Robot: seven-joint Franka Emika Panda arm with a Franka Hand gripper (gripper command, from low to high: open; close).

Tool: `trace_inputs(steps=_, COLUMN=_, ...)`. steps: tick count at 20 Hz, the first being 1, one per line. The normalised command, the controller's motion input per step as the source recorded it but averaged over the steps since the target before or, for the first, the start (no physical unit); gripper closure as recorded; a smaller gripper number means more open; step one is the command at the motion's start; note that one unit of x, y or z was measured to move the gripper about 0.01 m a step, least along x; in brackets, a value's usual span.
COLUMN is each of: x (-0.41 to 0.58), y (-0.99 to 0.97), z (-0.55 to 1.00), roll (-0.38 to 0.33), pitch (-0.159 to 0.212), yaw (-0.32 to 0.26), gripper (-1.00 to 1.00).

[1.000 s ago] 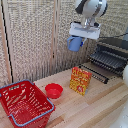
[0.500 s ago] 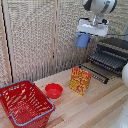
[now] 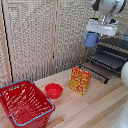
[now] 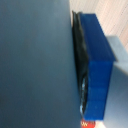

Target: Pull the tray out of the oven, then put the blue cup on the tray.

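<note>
Beige ribbed panels fill the background of the exterior view, behind a light wooden bench (image 3: 100, 112). At the upper right of the frame the white arm reaches down, and its hand (image 3: 94, 36) is closed on the cup (image 3: 90, 39), which hangs in the air, well above the bench. The cup is light blue and sits at the lower left end of the hand. Just right of it and lower, at the right edge of the frame, stands the oven (image 3: 117, 47) with its door down. The tray (image 3: 108, 60), a dark rack of parallel bars, sticks out of the oven toward the lower left; the cup is apart from it, above its left end. In the middle of the frame a yellow and red box (image 3: 80, 80) stands upright on the bench, near the door. Left of the box lies a red bowl (image 3: 54, 90), and at the lower left corner a red basket (image 3: 24, 104). The wrist view is almost all blurred blue, with one blue finger (image 4: 98, 70) pressed against the cup's surface.
</note>
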Motion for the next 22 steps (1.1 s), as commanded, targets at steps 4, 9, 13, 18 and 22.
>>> trace_inputs(steps=4, x=-0.118, y=-0.39, z=0.05, roll=-0.343, pitch=0.010, yaw=0.039, gripper=1.00)
trace_inputs(steps=9, x=-0.140, y=-0.19, z=0.00, roll=-0.313, pitch=0.100, yaw=0.137, gripper=1.00)
trace_inputs(steps=13, x=-0.111, y=0.00, z=0.00, roll=-0.279, pitch=0.259, yaw=0.100, gripper=1.00)
trace_inputs(steps=18, x=-0.053, y=-0.03, z=-0.06, roll=-0.289, pitch=0.222, yaw=0.084, gripper=1.00)
trace_inputs(steps=22, x=0.099, y=0.01, z=-0.14, roll=-0.083, pitch=0.008, yaw=0.023, gripper=1.00)
